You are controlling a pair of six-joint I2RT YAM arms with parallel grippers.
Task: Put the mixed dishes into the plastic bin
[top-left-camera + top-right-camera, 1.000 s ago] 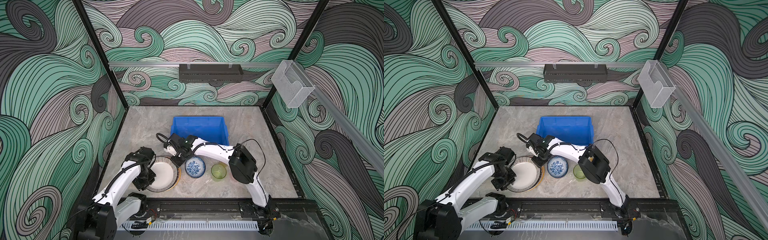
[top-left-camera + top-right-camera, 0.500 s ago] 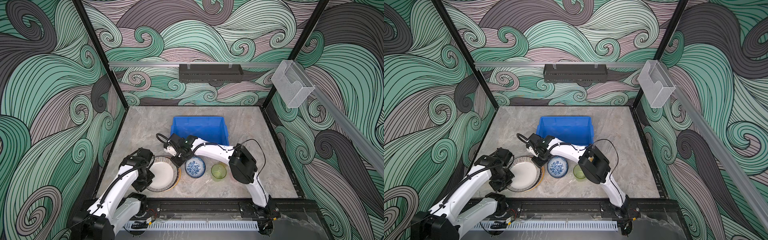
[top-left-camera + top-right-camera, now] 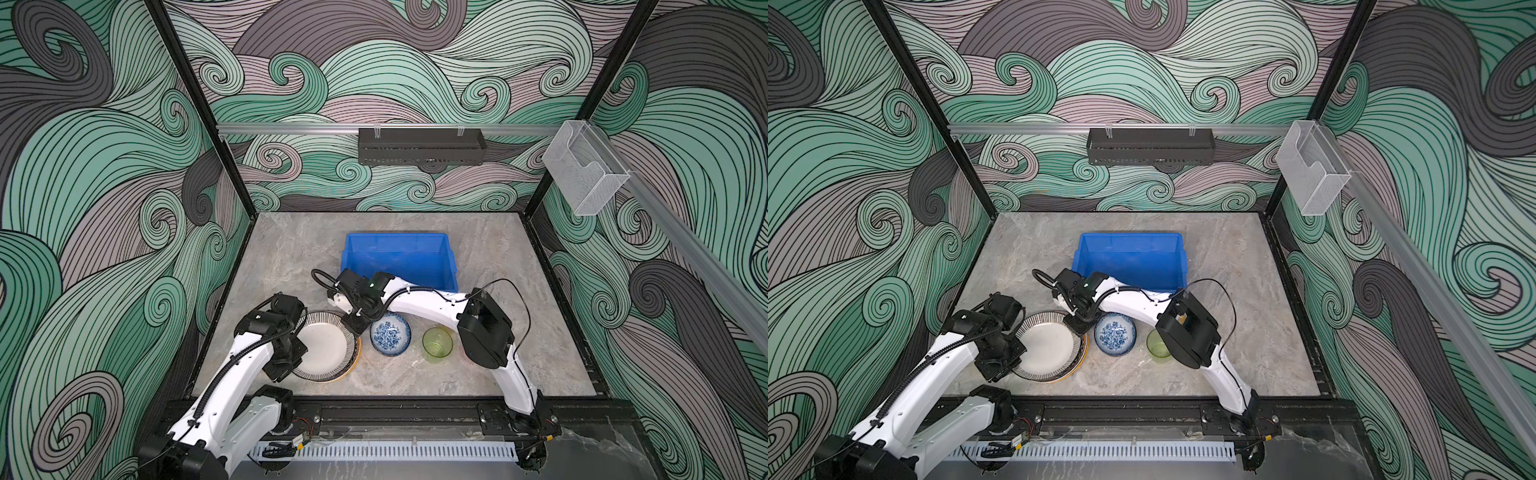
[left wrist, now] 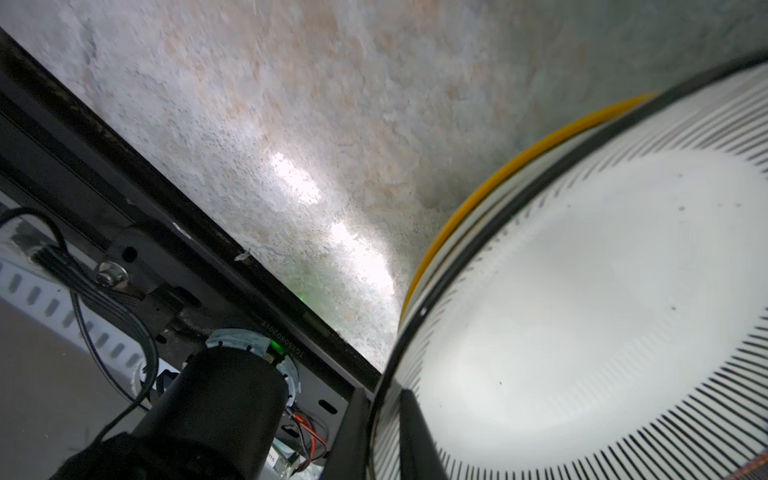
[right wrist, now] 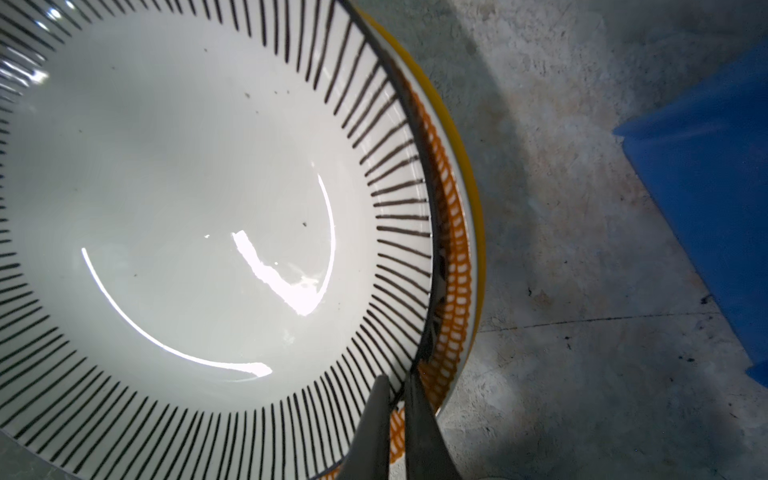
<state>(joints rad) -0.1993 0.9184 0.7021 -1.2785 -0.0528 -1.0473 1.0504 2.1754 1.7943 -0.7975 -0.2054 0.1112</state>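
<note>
A striped-rim plate (image 3: pixel 328 349) (image 3: pixel 1050 347) tops a stack near the table's front left. Under it an orange-patterned plate (image 5: pixel 455 257) with a yellow edge (image 4: pixel 498 170) shows. My left gripper (image 3: pixel 296 358) (image 4: pixel 382 395) is shut on the striped plate's left rim, one finger inside and one outside. At the plate's far right rim my right gripper (image 3: pixel 355 326) (image 5: pixel 397 378) pinches it the same way. The blue-floral bowl (image 3: pixel 390 334) and green cup (image 3: pixel 437 345) stand to the right. The blue plastic bin (image 3: pixel 399 253) (image 3: pixel 1129 257) sits just behind and holds no dishes.
The black frame rail (image 4: pixel 166 195) runs along the table's front edge, close to the left gripper. On the back wall hangs a black perforated tray (image 3: pixel 422 145). A clear holder (image 3: pixel 582 174) is fixed to the right wall. The right arm's elbow (image 3: pixel 484 332) hangs beside the green cup.
My left gripper has closed down onto the striped plate's left rim and its arm has shifted slightly. The right gripper stays at the far rim. The striped plate's left side has lifted slightly; the other dishes have not moved.
</note>
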